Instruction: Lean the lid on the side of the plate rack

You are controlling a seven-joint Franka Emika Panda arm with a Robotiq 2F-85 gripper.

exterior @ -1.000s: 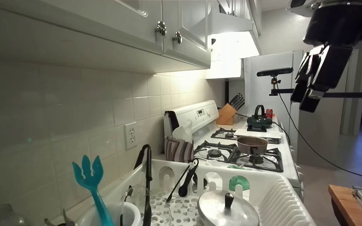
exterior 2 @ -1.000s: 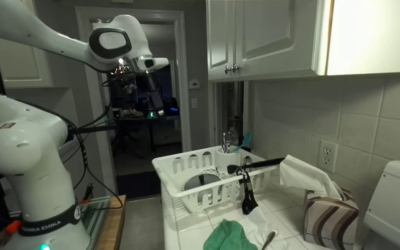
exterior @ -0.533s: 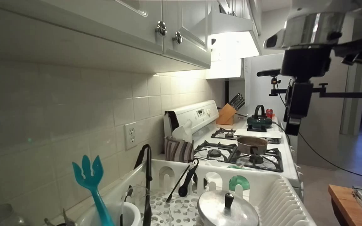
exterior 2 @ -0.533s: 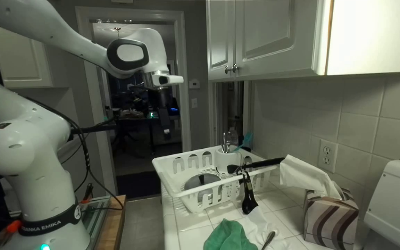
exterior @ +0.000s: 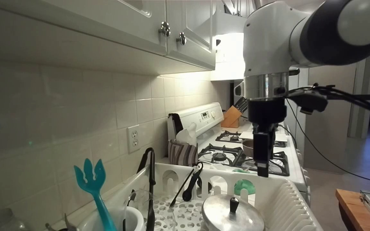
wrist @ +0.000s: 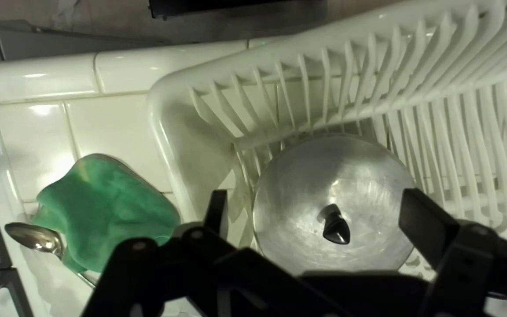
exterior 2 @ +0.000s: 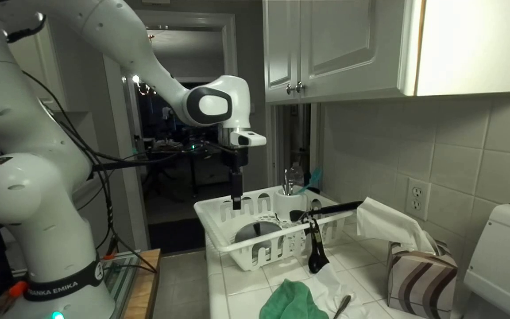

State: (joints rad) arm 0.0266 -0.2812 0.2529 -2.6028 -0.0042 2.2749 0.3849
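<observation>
The silvery lid (exterior: 218, 213) lies nearly flat in the white plate rack (exterior: 268, 181), with its dark knob (exterior: 234, 204) up. In the other exterior picture the lid (exterior 2: 247, 232) shows behind the rack's rim (exterior 2: 281, 233). My gripper (exterior 2: 237, 204) points straight down above the rack, apart from the lid; it also shows in an exterior view (exterior: 262, 170). In the wrist view my gripper (wrist: 315, 204) is wide open and empty. The lid (wrist: 368, 176) and its knob (wrist: 336, 226) appear between the fingers (wrist: 427, 222). The rack's ribbed side (wrist: 326, 83) is beside the lid.
A white utensil cup (exterior 2: 289, 204) and black tongs (exterior: 151, 192) stand in the rack. Black measuring spoons (exterior 2: 316, 252) hang on its rim. A green cloth (wrist: 99, 211), spoon (wrist: 33, 237) and tissue box (exterior 2: 421, 279) lie beside it. Cabinets (exterior 2: 348, 48) hang above.
The arm has swung toward the rack and come down. The gripper has turned from tilted to pointing straight down and is now over the rack. The lid and rack have not moved.
</observation>
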